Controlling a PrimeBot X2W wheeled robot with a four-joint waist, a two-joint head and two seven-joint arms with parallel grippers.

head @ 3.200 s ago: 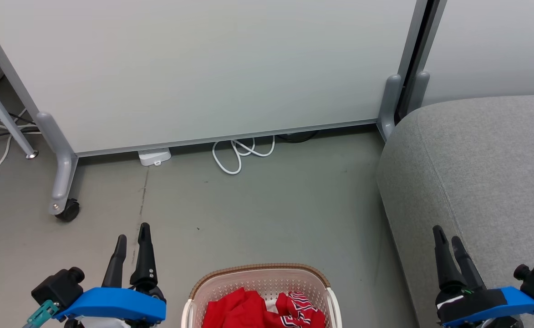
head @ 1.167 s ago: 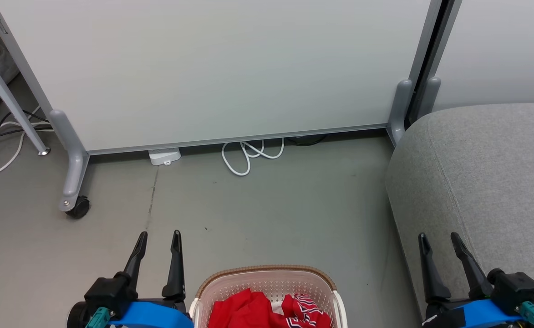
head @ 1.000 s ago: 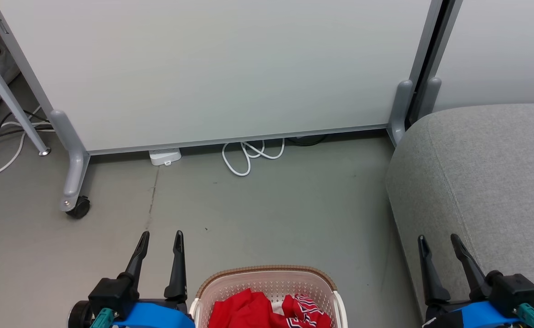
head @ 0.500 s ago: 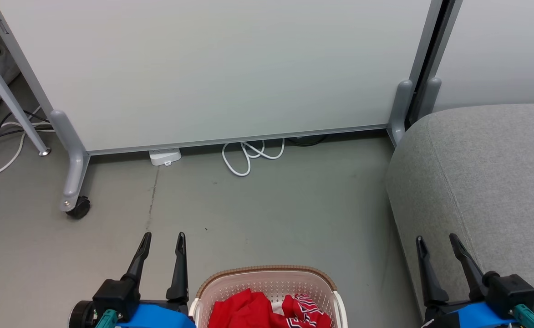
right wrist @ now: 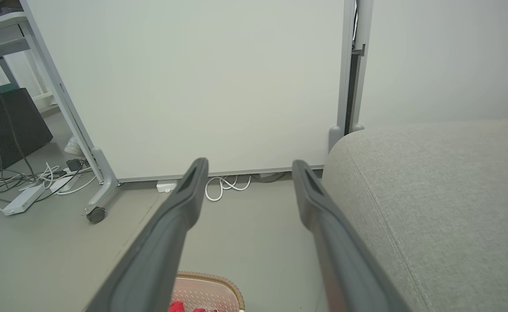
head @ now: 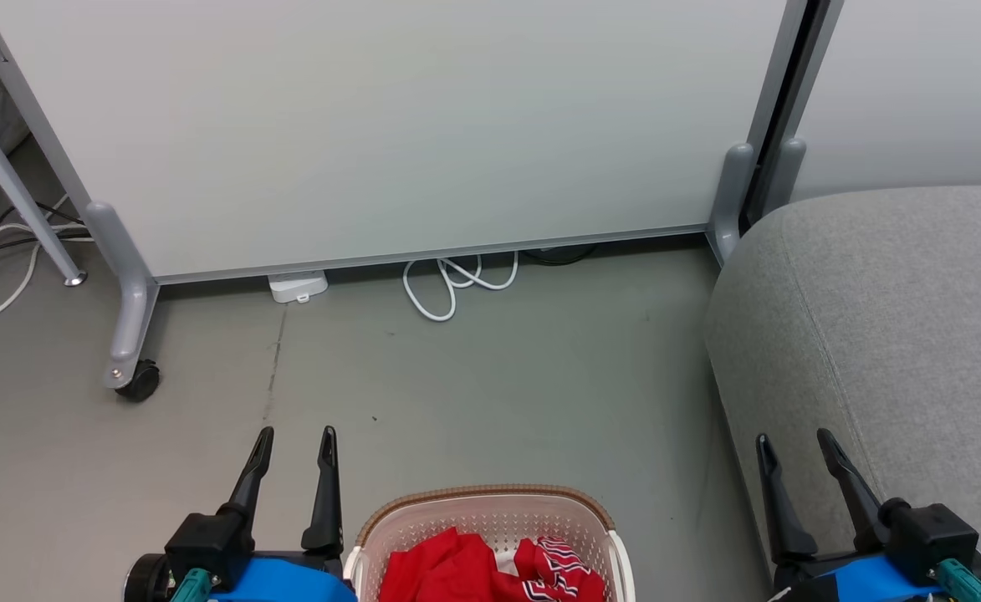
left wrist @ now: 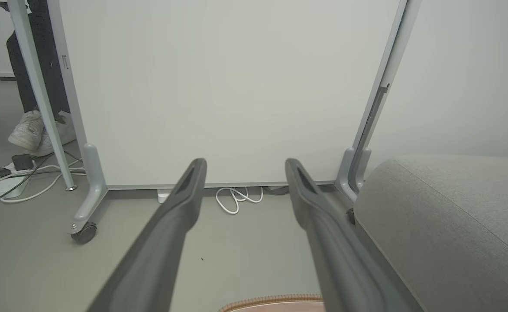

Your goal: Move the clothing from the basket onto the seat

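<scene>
Pre-grasp pose, nothing lifted yet by the look of it.

- basket (head: 482,495) sits on the floor (head: 498,376) at 6 o'clock in the head view, centred between the arms, so either arm can probably reach it.
- clothing (head: 457,573) is all inside it. The plain red piece lies on the 9 o'clock side and the striped piece (head: 564,570) on the 3 o'clock side. They are bunched, touching, and sit below the rim.
- sofa (head: 891,318) is at 3 o'clock of the basket, near it but apart, with a strip of floor between. The carry looks short. No clothing on the part of it that shows.
- left gripper (head: 297,435) is at 7 o'clock, just beside the basket's 9 o'clock wall. Its fingers are spread wide and empty, tips pointing to 12 over bare floor.
- right gripper (head: 793,439) is at 5 o'clock, fingers also spread wide and empty. Its tips overlap the sofa's 9 o'clock flank in the head view.

Why this layout: the wide-open fingers suit a soft, lumpy bundle. Both grippers point forward, not down. The wrist views look at the white partition (head: 373,125) and the looped cable (head: 448,288), with the basket rim barely in at 6 o'clock. My read is that a wrist must pitch down into the basket before any closing. The right arm is on the sofa side, so it seems the natural one for the drop.
</scene>
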